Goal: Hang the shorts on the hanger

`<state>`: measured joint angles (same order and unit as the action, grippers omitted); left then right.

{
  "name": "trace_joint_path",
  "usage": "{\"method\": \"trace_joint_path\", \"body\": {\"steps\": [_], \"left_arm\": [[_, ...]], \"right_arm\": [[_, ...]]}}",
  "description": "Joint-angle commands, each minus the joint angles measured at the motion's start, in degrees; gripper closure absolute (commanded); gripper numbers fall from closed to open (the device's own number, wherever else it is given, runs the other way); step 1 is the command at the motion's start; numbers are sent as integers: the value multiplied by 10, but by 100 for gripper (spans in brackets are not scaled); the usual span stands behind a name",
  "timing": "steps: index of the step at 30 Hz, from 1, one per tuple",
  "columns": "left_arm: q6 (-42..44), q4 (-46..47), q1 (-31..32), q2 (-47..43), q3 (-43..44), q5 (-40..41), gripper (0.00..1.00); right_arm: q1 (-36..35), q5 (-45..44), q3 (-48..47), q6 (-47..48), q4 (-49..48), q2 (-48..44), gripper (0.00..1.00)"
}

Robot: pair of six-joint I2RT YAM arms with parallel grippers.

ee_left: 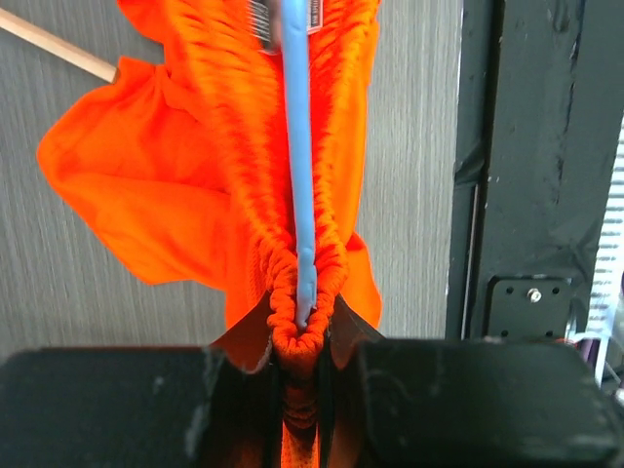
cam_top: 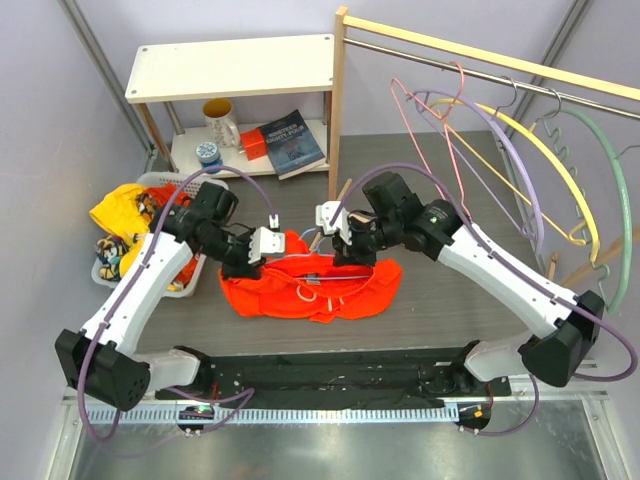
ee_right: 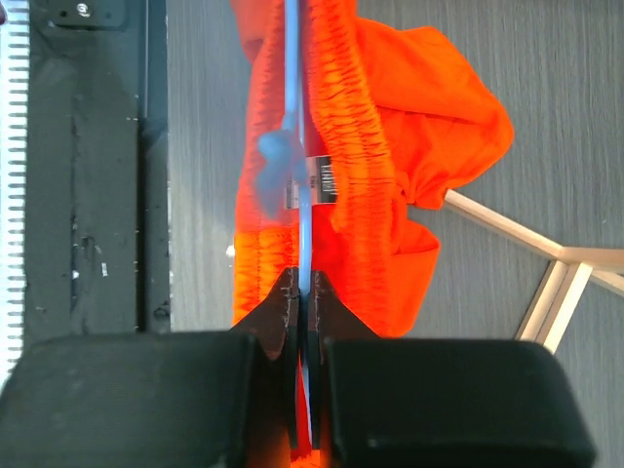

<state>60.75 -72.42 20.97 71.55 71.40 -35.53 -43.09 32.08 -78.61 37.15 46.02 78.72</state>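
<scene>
The bright orange shorts (cam_top: 310,292) lie bunched on the table between both arms. The thin light-blue hanger (ee_left: 296,146) runs along inside the elastic waistband. My left gripper (ee_left: 302,327) is shut on the gathered waistband at the left end of the shorts (ee_left: 185,195), and the hanger's tip sits in the fold just beyond its fingertips. My right gripper (ee_right: 302,289) is shut on the hanger's (ee_right: 298,224) wire at the right end, with orange fabric (ee_right: 390,146) draped on both sides. In the top view the left gripper (cam_top: 268,250) and right gripper (cam_top: 337,250) stand over the shorts' far edge.
A white basket (cam_top: 180,283) holding yellow clothes (cam_top: 118,208) stands at the left. A small shelf (cam_top: 232,66) with a mug and a book is at the back. A wooden rail (cam_top: 480,50) at the right carries pink, lilac, yellow and green hangers. Its wooden foot (ee_right: 507,229) lies near the shorts.
</scene>
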Motion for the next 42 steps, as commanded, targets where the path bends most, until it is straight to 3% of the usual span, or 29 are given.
{"method": "trace_joint_path", "body": {"steps": [1, 3, 5, 6, 9, 10, 11, 15, 20, 24, 28, 38, 42], "left_arm": [[-39, 22, 2, -25, 23, -60, 100], [-84, 54, 2, -30, 22, -67, 99], [-113, 85, 2, -32, 23, -74, 87], [-159, 102, 2, -32, 24, -73, 66], [-227, 154, 2, -33, 23, -74, 35], [-250, 168, 2, -35, 23, -75, 32], [-266, 184, 2, -38, 23, -75, 14], [-357, 275, 1, -56, 13, -61, 4], [-410, 346, 1, -83, -7, -17, 0], [-440, 356, 1, -77, -5, 9, 0], [-449, 353, 1, -70, -6, -2, 0], [-459, 349, 2, -83, -20, -9, 0], [-449, 350, 2, -96, -40, -5, 0]], "right_arm": [[-4, -29, -20, -85, 3, -58, 99], [-5, -71, -30, -154, 8, -74, 99], [-4, -113, -40, -177, 31, -86, 99], [-5, -129, -43, -203, 36, -99, 99], [-5, -176, -48, -230, 57, -127, 99], [-4, -190, -46, -238, 61, -137, 99], [-5, -214, -44, -246, 63, -145, 99], [-5, -287, -44, -288, 81, -191, 99], [-5, -394, -87, -314, 156, -208, 99], [-5, -512, -116, -376, 216, -213, 99], [5, -561, -173, -423, 245, -201, 99], [13, -678, -304, -432, 196, -97, 99], [12, -674, -347, -436, 147, -67, 99]]}}
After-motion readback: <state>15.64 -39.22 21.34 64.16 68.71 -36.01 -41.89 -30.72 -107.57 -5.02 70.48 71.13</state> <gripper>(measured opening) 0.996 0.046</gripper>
